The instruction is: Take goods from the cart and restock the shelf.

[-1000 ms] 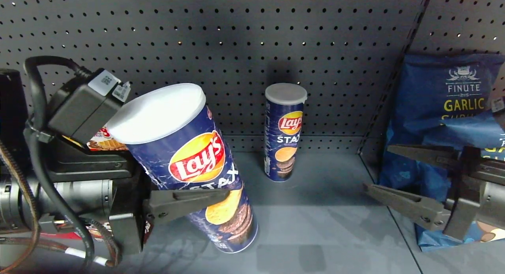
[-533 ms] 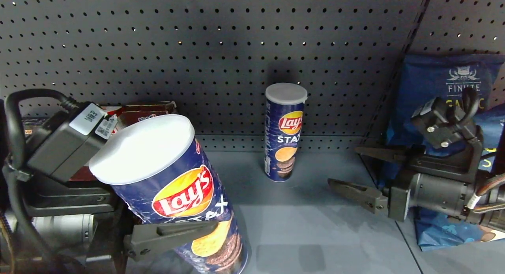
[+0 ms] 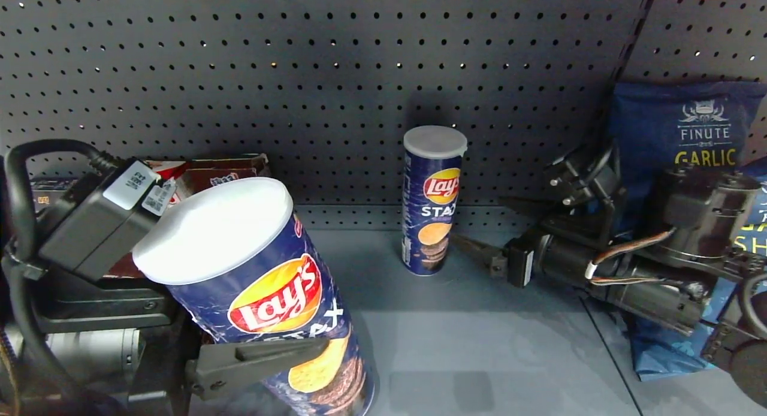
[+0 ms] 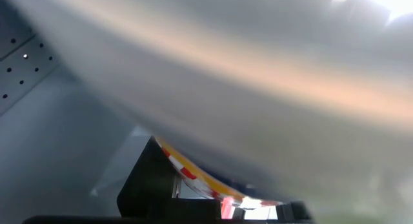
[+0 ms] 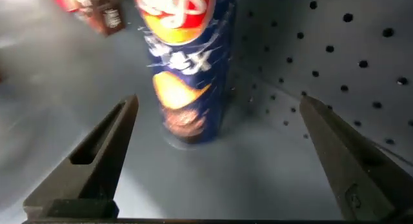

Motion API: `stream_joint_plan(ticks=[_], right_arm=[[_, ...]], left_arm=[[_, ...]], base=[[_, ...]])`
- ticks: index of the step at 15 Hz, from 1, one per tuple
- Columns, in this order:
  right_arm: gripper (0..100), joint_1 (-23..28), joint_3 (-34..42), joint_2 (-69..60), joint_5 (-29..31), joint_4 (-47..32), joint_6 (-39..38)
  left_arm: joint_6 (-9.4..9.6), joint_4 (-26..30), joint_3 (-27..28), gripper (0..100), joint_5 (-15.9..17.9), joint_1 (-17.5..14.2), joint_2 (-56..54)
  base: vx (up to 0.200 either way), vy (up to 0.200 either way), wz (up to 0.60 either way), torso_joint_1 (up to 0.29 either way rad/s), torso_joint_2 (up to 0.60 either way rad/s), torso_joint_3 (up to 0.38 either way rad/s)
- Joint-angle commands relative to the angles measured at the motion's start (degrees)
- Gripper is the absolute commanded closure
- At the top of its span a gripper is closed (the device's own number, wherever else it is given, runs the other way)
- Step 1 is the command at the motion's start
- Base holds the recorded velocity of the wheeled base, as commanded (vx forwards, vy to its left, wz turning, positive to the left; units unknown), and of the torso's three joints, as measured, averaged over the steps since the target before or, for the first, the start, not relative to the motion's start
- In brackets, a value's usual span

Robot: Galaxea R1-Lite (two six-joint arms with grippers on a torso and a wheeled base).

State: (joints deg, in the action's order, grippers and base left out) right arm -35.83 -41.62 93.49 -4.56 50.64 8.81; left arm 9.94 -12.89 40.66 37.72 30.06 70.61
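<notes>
My left gripper [image 3: 299,338] is shut on a big blue chips can [image 3: 263,296] with a white lid, held tilted at the shelf's front left. One dark finger [image 3: 257,359] crosses the can's front; the other is hidden behind it. In the left wrist view the can's side [image 4: 258,88] looms blurred above a dark finger [image 4: 148,185]. A second, matching can [image 3: 432,200] stands upright near the back wall. My right gripper [image 3: 479,221] is open just right of it, apart from it. The right wrist view frames that can [image 5: 187,62] beyond the right gripper [image 5: 218,102], between its spread fingers.
Blue snack bags [image 3: 689,128] lean at the right, behind the right arm and past a shelf divider [image 3: 599,134]. Brown boxes [image 3: 222,170] lie at the back left. A pegboard wall [image 3: 335,74] closes the back. The grey shelf floor [image 3: 479,356] is bare at the front middle.
The left gripper with its can has dropped lower and toward the front left. The right gripper has swung left from the bags toward the upright can, still open.
</notes>
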Motion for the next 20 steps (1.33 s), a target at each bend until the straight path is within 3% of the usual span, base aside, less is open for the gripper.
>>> stream_joint_plan(ticks=[1,20], right_arm=[[0,-0.29,-0.22,4.6,0.34,0.69,-0.02],[0,0.14,-9.97,15.32,-2.56,3.33,-1.69]], left_arm=[[0.0,-0.03,-0.4,100,-0.01,0.0,0.06],[0.0,-0.12,-1.37,100,0.08,0.0,0.06]], base=[[0.0,0.0,0.0,0.0,0.0,0.0],[0.0,0.0,0.0,0.0,0.0,0.0]])
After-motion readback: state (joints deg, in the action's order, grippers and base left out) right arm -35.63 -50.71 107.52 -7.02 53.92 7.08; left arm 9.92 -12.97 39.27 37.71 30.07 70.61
